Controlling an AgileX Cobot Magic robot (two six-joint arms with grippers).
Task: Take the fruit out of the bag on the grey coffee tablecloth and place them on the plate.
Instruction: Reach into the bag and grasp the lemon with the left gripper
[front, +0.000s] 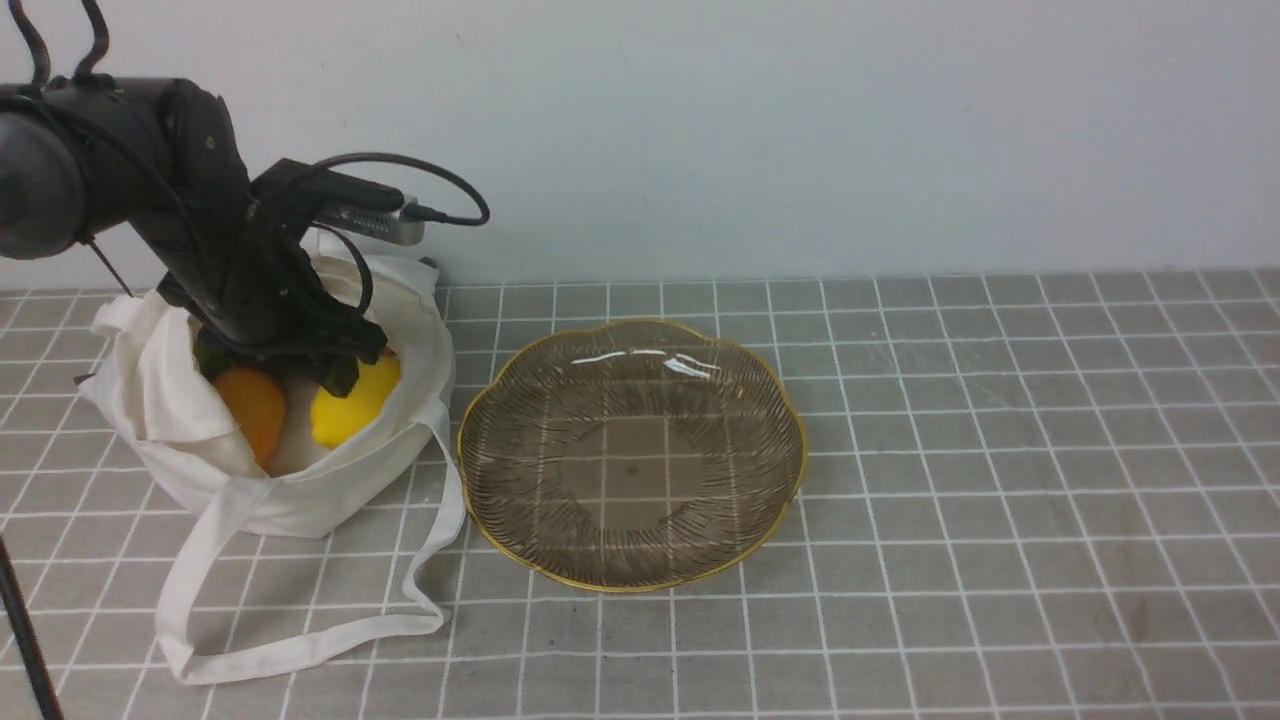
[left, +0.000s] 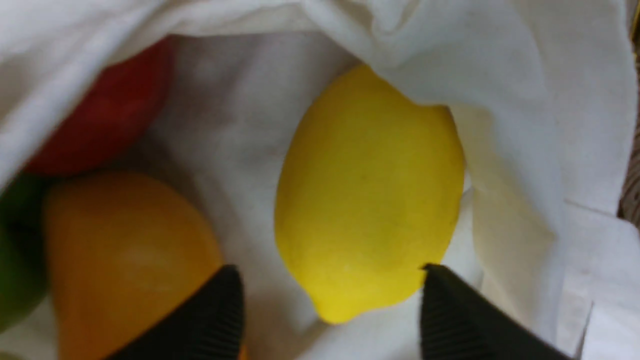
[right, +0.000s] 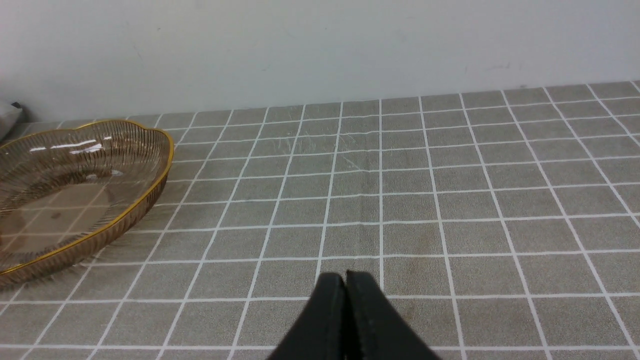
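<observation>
- The soft, creased cream bag (front: 300, 500) lay at 9 o'clock of the plate (front: 640, 585) on the grey gridded tablecloth (front: 1000, 450).
- In the bag, the smooth yellow lemon (front: 350, 405) sat with an orange fruit (front: 255, 410) at its 9 o'clock.
- Only the left wrist view showed a red fruit (left: 110, 130) and a green fruit (left: 15, 250) beside the orange one.
- The left gripper (left: 330, 270) was inside the bag with its jaws spread either side of the lemon's pointed end, gripping nothing.
- The right gripper (right: 345, 280) appeared only in its own wrist view, pinched closed and empty.
- The plate was ribbed brownish glass with a scalloped edge and a gold rim.
</observation>
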